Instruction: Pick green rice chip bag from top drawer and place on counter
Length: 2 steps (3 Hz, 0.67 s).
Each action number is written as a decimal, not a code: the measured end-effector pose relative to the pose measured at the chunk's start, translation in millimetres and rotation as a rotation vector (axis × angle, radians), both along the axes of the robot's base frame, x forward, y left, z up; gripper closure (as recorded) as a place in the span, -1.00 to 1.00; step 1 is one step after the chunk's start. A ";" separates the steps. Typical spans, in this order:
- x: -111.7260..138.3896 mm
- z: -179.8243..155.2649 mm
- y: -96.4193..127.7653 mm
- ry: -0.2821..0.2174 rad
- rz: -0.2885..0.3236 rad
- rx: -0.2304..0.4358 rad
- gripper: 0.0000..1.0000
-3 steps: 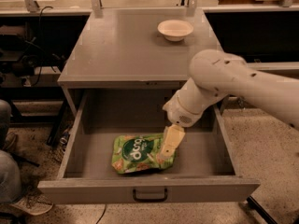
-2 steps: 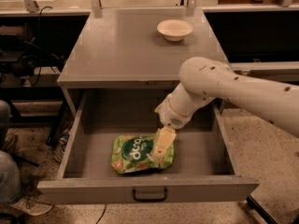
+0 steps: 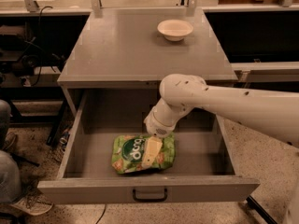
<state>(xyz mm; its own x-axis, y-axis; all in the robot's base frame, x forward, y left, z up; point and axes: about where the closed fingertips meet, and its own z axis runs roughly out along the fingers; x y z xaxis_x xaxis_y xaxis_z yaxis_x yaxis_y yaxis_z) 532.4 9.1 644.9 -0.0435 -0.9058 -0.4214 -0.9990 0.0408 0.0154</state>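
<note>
Tool (image 3: 150, 155) over green rice chip bag (image 3: 127, 152) hides its middle, arm (image 3: 243, 108) cut off at right edge

Light: warm and a bit dim, coming from above; the cream bowl and pale arm are brighter than the flat grey metal counter (image 3: 121, 50).
Glare: a soft pale shine at the back of the counter, near the small round cream bowl (image 3: 174, 29).
Shadows: the wide grey metal top drawer (image 3: 93, 143) is darkest at its back, under the counter's edge.
Tool: the cream tool (image 3: 150, 154) hangs low in the drawer over the crinkly green rice chip bag (image 3: 126, 154), which looks yellowish in this light.
Sides: almost black beside the cabinet.
</note>
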 end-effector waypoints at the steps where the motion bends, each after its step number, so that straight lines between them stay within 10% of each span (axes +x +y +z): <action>1: -5.1 -25.0 4.1 0.033 0.009 -0.021 -0.65; 2: -10.3 -38.6 1.6 0.056 0.013 -0.039 -0.19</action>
<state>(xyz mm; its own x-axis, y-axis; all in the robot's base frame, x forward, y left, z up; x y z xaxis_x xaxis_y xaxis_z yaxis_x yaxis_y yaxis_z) 522.1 10.8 606.2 -0.0539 -0.9221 -0.3831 -0.9971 0.0291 0.0700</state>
